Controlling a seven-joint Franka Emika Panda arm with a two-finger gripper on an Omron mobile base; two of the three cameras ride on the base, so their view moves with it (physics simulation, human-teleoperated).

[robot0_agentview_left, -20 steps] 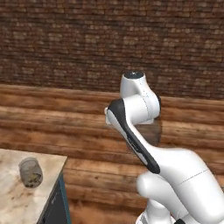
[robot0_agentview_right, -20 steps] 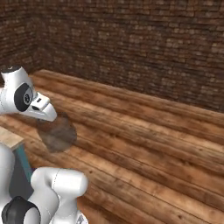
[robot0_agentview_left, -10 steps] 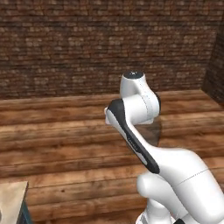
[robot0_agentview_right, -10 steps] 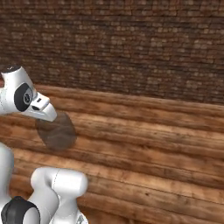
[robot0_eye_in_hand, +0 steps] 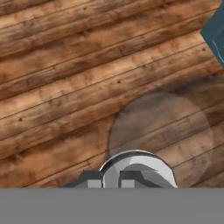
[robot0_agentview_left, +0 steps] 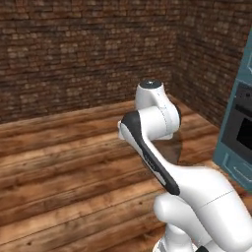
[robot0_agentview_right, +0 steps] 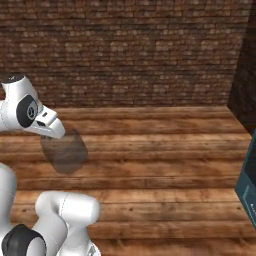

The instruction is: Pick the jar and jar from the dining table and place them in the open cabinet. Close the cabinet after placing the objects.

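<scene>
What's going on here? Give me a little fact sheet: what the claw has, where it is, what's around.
Claw: shut on the smoky grey jar, fingertips at its lid
Jar position: hanging under the white arm, seen above the wooden floor
Surroundings: brick wall behind; teal cabinetry with a dark oven front at the right edge
Task stage: jar being carried, not yet placed

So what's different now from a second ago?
The base has turned, so the whole view swung: the stone table corner with the small jar slid out of sight, and teal cabinets came in on the right. The gripper stays shut on the smoky grey jar, carried above the wood floor.
</scene>
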